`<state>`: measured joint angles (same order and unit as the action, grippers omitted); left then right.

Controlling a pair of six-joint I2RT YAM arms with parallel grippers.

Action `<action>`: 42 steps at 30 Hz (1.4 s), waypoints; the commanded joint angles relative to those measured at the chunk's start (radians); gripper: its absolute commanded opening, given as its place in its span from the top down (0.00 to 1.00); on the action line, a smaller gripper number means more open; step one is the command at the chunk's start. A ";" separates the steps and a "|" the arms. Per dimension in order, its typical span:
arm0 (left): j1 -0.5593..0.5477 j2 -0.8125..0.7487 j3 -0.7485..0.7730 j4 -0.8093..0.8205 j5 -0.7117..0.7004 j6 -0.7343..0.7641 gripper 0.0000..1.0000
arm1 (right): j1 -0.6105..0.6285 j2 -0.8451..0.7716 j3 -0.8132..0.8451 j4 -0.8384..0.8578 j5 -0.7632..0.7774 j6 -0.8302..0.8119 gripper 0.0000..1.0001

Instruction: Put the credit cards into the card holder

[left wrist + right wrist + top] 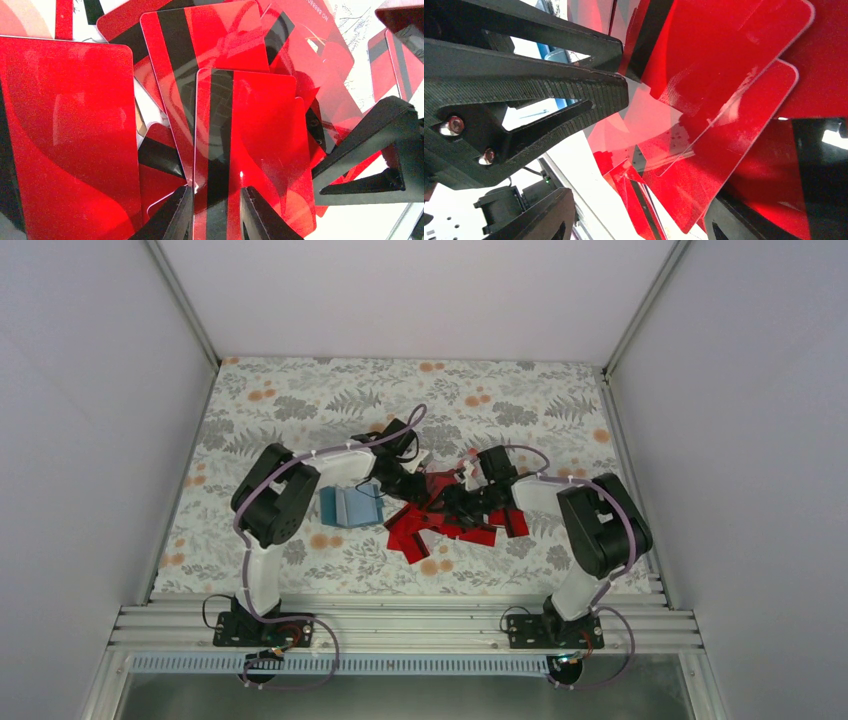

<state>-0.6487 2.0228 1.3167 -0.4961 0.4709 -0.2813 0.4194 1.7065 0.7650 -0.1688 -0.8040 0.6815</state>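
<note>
**Card heap at mid-desk**

Red credit cards (440,525) lie heaped and overlapping at centre; the exact count is unreadable. One teal card holder (350,505) lies just left of them. The left pincer (216,192) is over a striped card, grip not discernible. The right pincer (639,205) is spread wide. Floral-print desk (300,400), white walls (400,290).

Robotics lab test cell: plain white enclosure walls (90,440), aluminium frame rails (400,625), floral-patterned tabletop (300,400).
</note>
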 commanded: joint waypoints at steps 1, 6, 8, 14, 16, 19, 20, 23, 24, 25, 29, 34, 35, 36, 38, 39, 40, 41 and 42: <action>-0.016 0.075 -0.026 -0.059 -0.038 -0.015 0.75 | 0.009 0.048 -0.025 0.028 -0.001 0.017 0.35; -0.016 0.075 -0.042 -0.048 -0.018 -0.033 0.75 | 0.009 -0.002 -0.055 0.017 0.003 0.030 0.36; -0.015 0.069 -0.061 -0.029 0.014 -0.050 0.76 | 0.005 -0.013 -0.074 0.048 0.004 0.043 0.37; -0.016 0.047 -0.122 0.026 0.106 -0.090 0.76 | -0.011 -0.012 -0.145 0.204 -0.001 0.103 0.43; -0.016 0.039 -0.140 0.041 0.136 -0.103 0.77 | -0.013 -0.024 -0.155 0.226 0.007 0.114 0.46; -0.016 0.020 -0.168 0.062 0.162 -0.120 0.77 | -0.018 -0.062 -0.167 0.230 0.029 0.116 0.52; -0.016 0.016 -0.174 0.065 0.167 -0.125 0.77 | -0.021 -0.076 -0.173 0.230 0.035 0.117 0.55; -0.016 -0.001 -0.185 0.079 0.192 -0.131 0.77 | -0.027 -0.095 -0.186 0.230 0.051 0.119 0.61; -0.016 -0.008 -0.185 0.087 0.202 -0.131 0.77 | -0.028 -0.097 -0.189 0.229 0.054 0.118 0.62; -0.016 -0.016 -0.186 0.095 0.218 -0.130 0.77 | -0.030 -0.097 -0.191 0.228 0.055 0.117 0.62; -0.025 -0.022 -0.172 0.110 0.272 -0.119 0.77 | -0.031 -0.088 -0.191 0.227 0.057 0.108 0.65; -0.059 -0.003 -0.132 0.092 0.290 -0.093 0.77 | -0.031 -0.086 -0.178 0.227 0.052 0.097 0.73; -0.063 -0.001 -0.126 0.088 0.291 -0.092 0.77 | -0.032 -0.087 -0.173 0.222 0.052 0.094 0.73; -0.065 -0.002 -0.123 0.086 0.293 -0.094 0.77 | -0.033 -0.089 -0.171 0.216 0.051 0.094 0.74; -0.065 -0.004 -0.122 0.089 0.296 -0.103 0.77 | -0.033 -0.103 -0.168 0.211 0.053 0.094 0.78; -0.065 -0.005 -0.123 0.091 0.300 -0.109 0.77 | -0.033 -0.110 -0.167 0.208 0.054 0.095 0.81; -0.063 -0.007 -0.122 0.096 0.309 -0.114 0.77 | -0.033 -0.116 -0.164 0.201 0.054 0.095 0.83; -0.062 -0.007 -0.120 0.100 0.317 -0.118 0.77 | -0.034 -0.123 -0.158 0.193 0.052 0.094 0.86; -0.061 -0.009 -0.115 0.099 0.319 -0.123 0.77 | -0.034 -0.129 -0.151 0.183 0.052 0.091 0.88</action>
<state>-0.6998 1.9907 1.1835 -0.3786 0.7437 -0.3943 0.3912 1.6283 0.5861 0.0181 -0.7547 0.7879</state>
